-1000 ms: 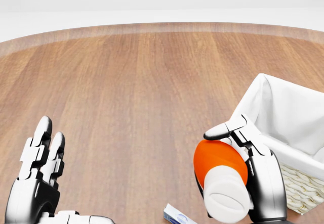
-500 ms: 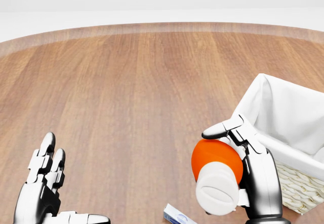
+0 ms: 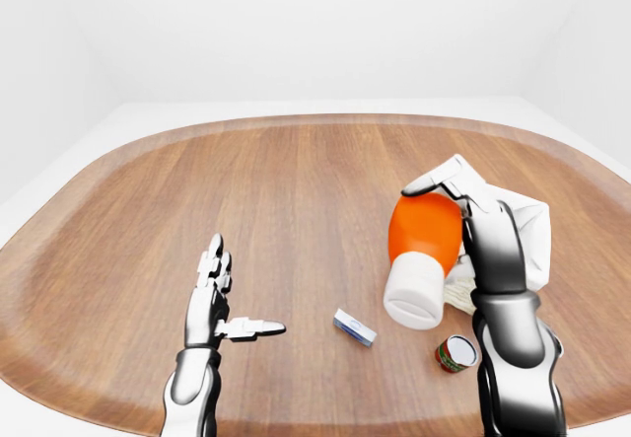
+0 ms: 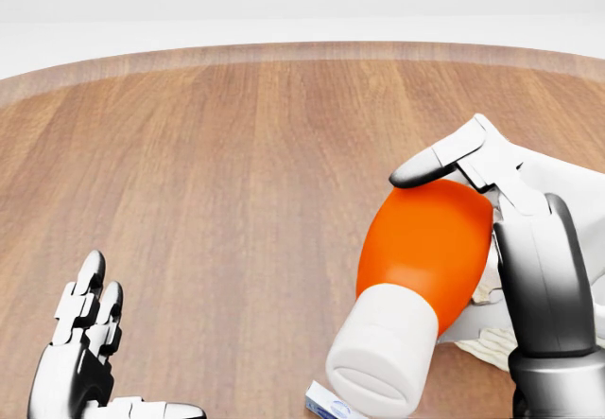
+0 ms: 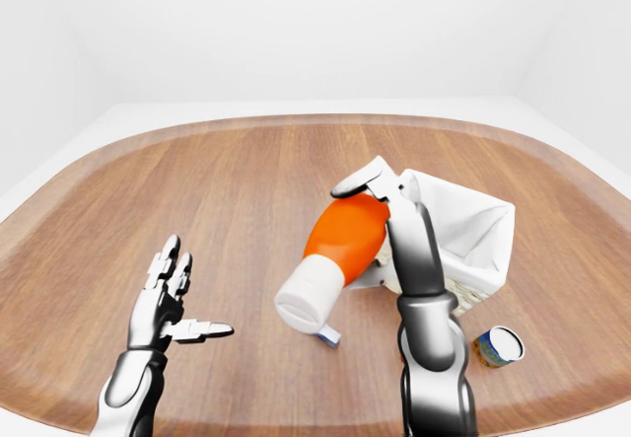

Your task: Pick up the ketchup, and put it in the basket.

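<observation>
One orange squeeze bottle of ketchup with a white cap (image 4: 425, 249), held cap-down in the right hand (image 4: 515, 239), fingers wrapped round its belly beside the white-lined wicker basket (image 5: 463, 225). Likely light, smooth, slightly yielding plastic; grip belongs at the belly. Left hand (image 3: 212, 299) open, empty, well apart.

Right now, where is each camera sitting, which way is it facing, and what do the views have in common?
Head view: on the head, angled down at the table; the right hand fills the right side, gripping the ketchup bottle.
Left-eye view: on the head, looking wider across the table; both arms rise from the bottom, left hand open.
Right-eye view: same outlook, showing the basket and a small can.
All share the bottle, both hands and the small box.
</observation>
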